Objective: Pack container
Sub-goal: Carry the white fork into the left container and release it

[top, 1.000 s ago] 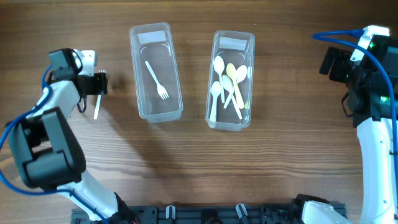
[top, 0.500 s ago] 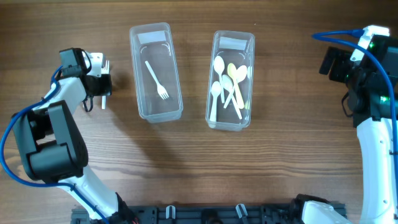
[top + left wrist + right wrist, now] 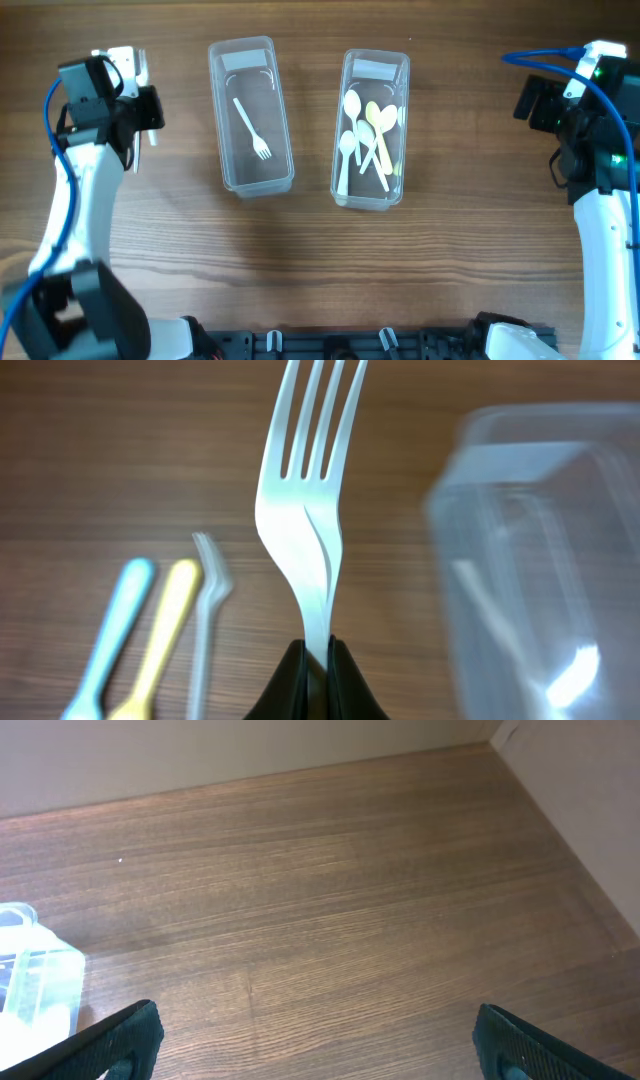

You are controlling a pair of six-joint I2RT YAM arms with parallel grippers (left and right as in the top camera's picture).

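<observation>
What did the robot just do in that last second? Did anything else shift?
The left claw closed on a white fork and swung slightly left and toward the far edge of the table. Nothing was dropped. The left container with its lone fork, the right container with its spoons, and the right arm stayed put.

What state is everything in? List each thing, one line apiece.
left gripper: shut on held fork
held fork: clamped by its handle
left container: lidless, one white fork inside
right container: lidless, several spoons inside
right gripper: open, empty
</observation>
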